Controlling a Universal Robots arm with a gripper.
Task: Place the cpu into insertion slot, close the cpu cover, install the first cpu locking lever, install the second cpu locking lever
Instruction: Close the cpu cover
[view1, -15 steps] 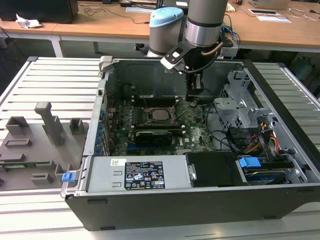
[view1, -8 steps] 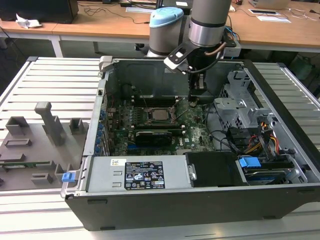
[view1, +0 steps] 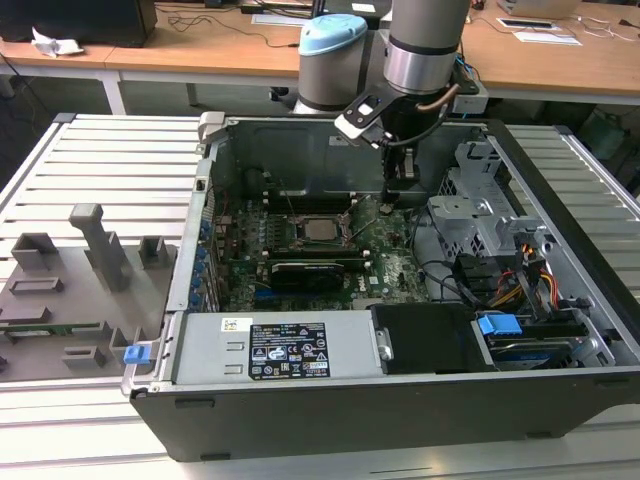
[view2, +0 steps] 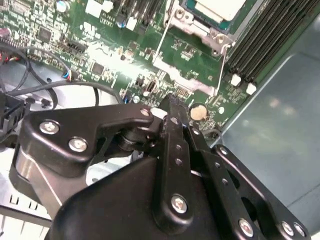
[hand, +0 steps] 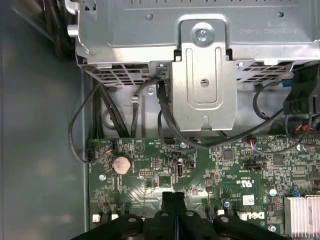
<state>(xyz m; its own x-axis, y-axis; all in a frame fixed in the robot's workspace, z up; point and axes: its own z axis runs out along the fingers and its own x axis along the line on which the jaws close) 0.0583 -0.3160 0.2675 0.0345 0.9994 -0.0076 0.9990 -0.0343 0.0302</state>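
Looking into the open computer case (view1: 350, 415) in the exterior view, you can see a green board (view1: 390, 262) lying flat on its floor. In the middle of the board is a square socket, and the cpu (view1: 322, 228) sits inside it with its silver top facing up. The cpu cover (view2: 192, 20) looks like it lies flat around the chip. Two thin metal levers (view2: 161, 37) run out from beside the socket. I cannot tell if they are locked down.

The case also holds a long black card (view1: 305, 272) just in front of the socket. A grey power box (view1: 280, 350) sits along the front wall. A metal drive cage (view1: 470, 200) with cables is on the exterior view's right.

The gripper (view1: 391, 210) hangs down inside the case, near the socket, on the side toward the exterior view's right. Its two black fingers (hand: 167, 200) are pressed together and nothing is pinched between them. In both wrist views the tips are low over the green board, near a round silver battery (hand: 121, 164). I cannot tell if they touch the board.

Outside the case, on the exterior view's left, a flat grey tray (view1: 60, 300) holds some grey stands and a small blue piece (view1: 136, 353).
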